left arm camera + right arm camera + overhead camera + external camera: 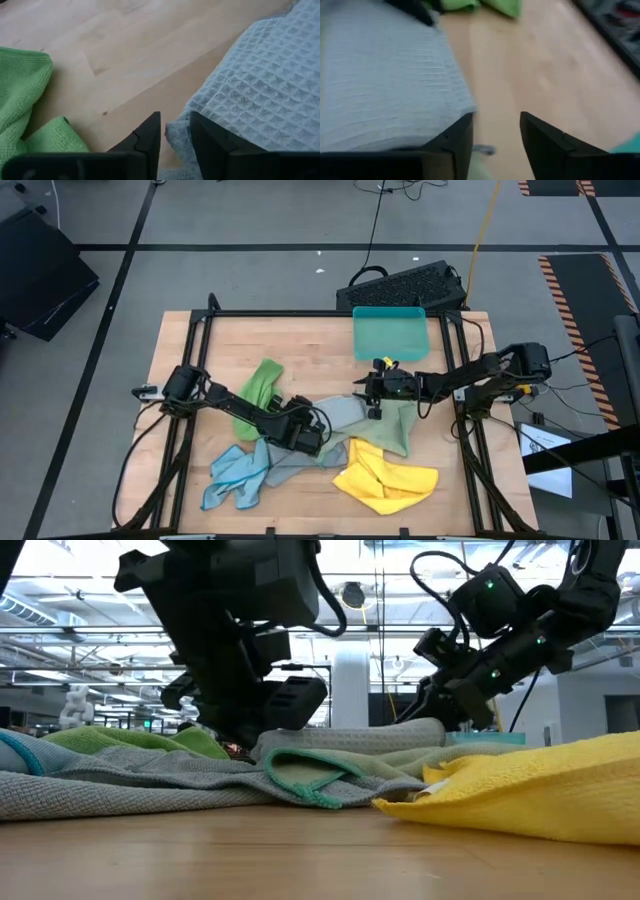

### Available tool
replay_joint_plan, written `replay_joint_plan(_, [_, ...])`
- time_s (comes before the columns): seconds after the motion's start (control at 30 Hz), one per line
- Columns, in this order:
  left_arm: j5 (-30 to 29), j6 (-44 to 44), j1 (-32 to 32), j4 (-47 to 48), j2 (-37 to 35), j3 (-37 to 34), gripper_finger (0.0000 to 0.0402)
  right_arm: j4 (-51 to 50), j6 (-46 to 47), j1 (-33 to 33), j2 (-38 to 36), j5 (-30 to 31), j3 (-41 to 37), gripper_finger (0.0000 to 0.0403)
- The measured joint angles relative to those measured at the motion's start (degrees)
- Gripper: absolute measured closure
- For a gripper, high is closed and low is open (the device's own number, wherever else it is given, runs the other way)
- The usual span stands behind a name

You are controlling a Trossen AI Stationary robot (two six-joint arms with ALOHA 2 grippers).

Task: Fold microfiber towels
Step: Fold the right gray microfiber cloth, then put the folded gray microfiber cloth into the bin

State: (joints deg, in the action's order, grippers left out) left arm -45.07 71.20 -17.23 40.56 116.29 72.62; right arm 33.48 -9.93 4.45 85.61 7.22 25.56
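Wooden table (300,340) under everything, teal tray (390,332) at its far edge. Near the table's middle, grey towel (345,412) spread in a loose fold, bright green towel (258,388) to its left, yellow towel (385,478) and light blue towel (235,475) toward the near edge, pale green towel (400,428) partly beneath the grey one. Left gripper (305,435) low at the grey towel's left edge, fingers parted a little, cloth edge between them but apparently not pinched. Right gripper (378,388) at its right edge, fingers apart, nothing held. Risk judged from here: fold springing open once let go; fingers snagging the soft weave on lifting away, dragging the towel askew over its neighbours.
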Motion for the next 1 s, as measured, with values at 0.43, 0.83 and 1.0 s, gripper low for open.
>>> replay_joint_plan(0.43, [-5.0,-6.42,-1.83,-4.55,-6.83,0.09,0.028,11.65,9.54,-0.11,-11.58,-20.7,-7.74,0.026])
replay_joint_plan(0.83, [-1.93,-20.52,-3.44,-23.71,-1.66,0.07,0.0279,19.72,10.4,-3.74,4.46,-23.92,-2.53,0.0333])
replay_joint_plan(1.0, [2.67,-17.54,-2.97,-22.41,1.39,-0.3,0.0279,21.35,10.38,-2.87,10.79,-23.82,-1.44,0.036])
